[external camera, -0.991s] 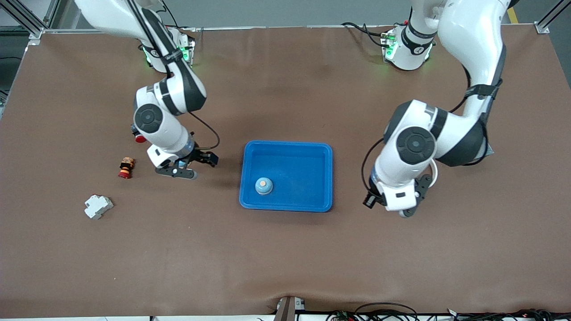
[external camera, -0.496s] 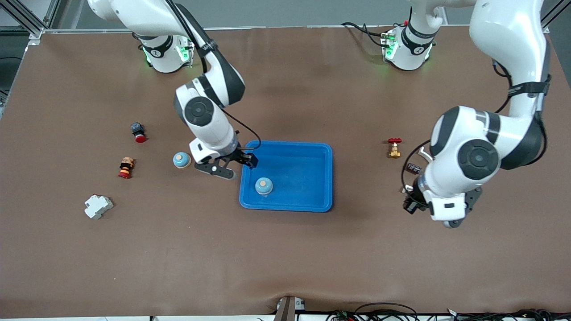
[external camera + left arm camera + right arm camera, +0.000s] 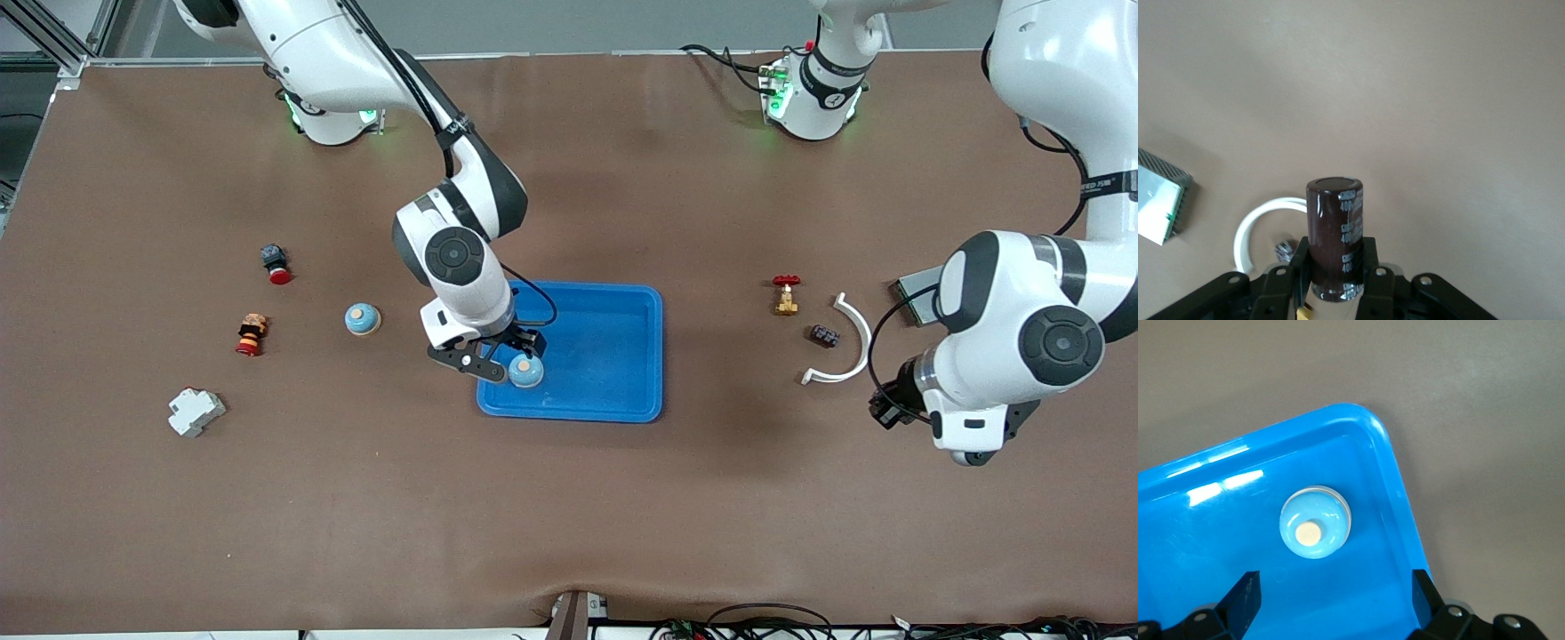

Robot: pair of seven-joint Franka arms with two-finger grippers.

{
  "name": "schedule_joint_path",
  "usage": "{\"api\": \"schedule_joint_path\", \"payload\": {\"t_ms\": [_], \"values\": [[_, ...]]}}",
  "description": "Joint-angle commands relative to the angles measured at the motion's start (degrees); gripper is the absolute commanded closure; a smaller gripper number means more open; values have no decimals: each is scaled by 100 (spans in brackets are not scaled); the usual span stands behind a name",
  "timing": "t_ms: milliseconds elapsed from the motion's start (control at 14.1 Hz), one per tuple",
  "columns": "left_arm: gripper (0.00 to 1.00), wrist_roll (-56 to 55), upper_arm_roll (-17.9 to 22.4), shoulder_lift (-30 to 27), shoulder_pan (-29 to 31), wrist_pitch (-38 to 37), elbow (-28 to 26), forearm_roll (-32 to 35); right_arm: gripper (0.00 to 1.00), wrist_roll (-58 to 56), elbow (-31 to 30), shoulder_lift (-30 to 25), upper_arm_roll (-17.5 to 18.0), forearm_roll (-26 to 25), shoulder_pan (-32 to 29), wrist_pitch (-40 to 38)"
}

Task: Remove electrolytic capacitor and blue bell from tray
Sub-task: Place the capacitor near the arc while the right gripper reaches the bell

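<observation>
A blue bell (image 3: 525, 371) (image 3: 1315, 531) with a tan button sits in the blue tray (image 3: 613, 356) (image 3: 1205, 540), near the corner toward the right arm's end. My right gripper (image 3: 498, 354) (image 3: 1335, 587) hangs open just over that bell, holding nothing. A second blue bell (image 3: 363, 318) rests on the table beside the tray. My left gripper (image 3: 965, 455) (image 3: 1333, 257) is shut on a dark brown capacitor (image 3: 1335, 227), held above bare table at the left arm's end. The capacitor is hidden in the front view.
Near the left arm lie a red-handled brass valve (image 3: 786, 295), a white curved piece (image 3: 849, 342) (image 3: 1251, 230), a small dark part (image 3: 825, 336) and a finned grey module (image 3: 916, 293) (image 3: 1158, 200). Two red push buttons (image 3: 276, 262) (image 3: 252, 335) and a white breaker (image 3: 196, 412) lie toward the right arm's end.
My right gripper has travelled from the table bell to above the bell in the tray, uncovering the table bell. My left arm has carried the capacitor away from the tray, toward its own end.
</observation>
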Motion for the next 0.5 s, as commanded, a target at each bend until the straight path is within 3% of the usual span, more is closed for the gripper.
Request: {"api": "schedule_joint_path", "payload": {"t_ms": [0, 425], "values": [[100, 571, -19, 22, 308, -12, -95, 122, 0, 200, 399, 366, -60, -100, 59, -73], [100, 1055, -19, 181, 747, 101, -60, 491, 0, 437, 813, 876, -87, -231, 103, -20]]}}
